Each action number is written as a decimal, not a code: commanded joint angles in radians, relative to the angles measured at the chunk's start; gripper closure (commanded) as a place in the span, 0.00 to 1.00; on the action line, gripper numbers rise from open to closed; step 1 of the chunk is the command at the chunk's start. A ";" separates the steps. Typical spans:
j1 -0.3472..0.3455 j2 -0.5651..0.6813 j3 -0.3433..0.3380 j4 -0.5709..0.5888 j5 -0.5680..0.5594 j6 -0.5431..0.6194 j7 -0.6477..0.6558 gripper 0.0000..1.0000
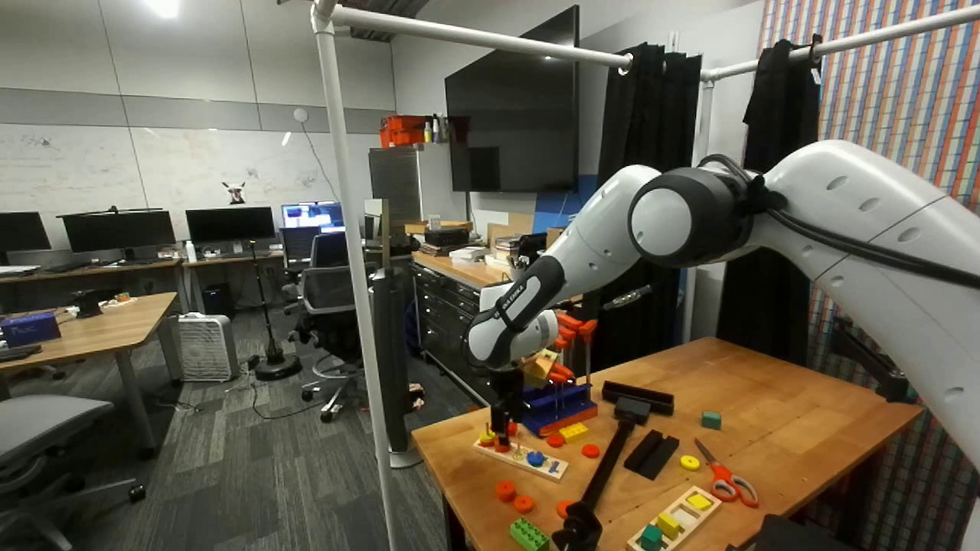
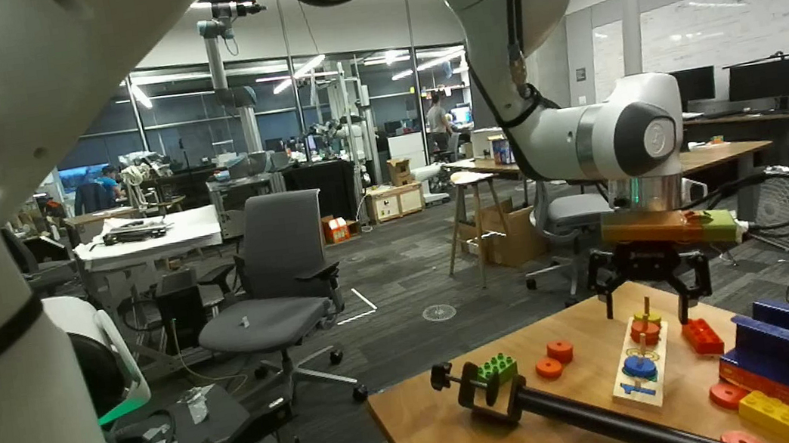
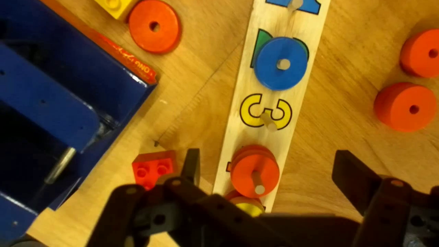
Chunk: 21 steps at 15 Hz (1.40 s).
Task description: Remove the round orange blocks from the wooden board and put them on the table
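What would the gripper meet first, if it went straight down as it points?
Probably the peg carrying round orange blocks, entering between the open fingers; depth and alignment over the wooden board are unclear.

One pegboard (image 3: 257,136); one blue disc (image 3: 273,72)

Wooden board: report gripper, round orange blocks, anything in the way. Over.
Gripper open, empty, above the wooden board. Round orange blocks stacked on a peg, between the jaws in wrist view. Red brick beside the board could crowd one jaw.
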 commanded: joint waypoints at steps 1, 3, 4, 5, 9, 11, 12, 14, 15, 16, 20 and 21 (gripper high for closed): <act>0.013 0.063 -0.008 0.113 -0.031 -0.063 0.032 0.00; 0.010 0.079 -0.005 0.137 -0.030 -0.077 0.032 0.00; 0.008 0.085 -0.003 0.147 -0.028 -0.079 0.031 0.00; 0.004 0.092 0.001 0.155 -0.024 -0.076 0.027 0.00; -0.003 0.120 0.010 0.186 -0.015 -0.065 0.019 0.00; -0.004 0.132 0.013 0.199 -0.014 -0.065 0.018 0.00; -0.005 0.138 0.013 0.205 -0.012 -0.065 0.018 0.00; -0.007 0.147 0.016 0.214 -0.010 -0.063 0.017 0.00; -0.008 0.150 0.017 0.217 -0.010 -0.063 0.016 0.00; -0.008 0.153 0.018 0.221 -0.010 -0.063 0.016 0.00; -0.006 0.161 0.021 0.229 -0.010 -0.060 0.016 0.00; -0.006 0.160 0.021 0.229 -0.010 -0.059 0.016 0.00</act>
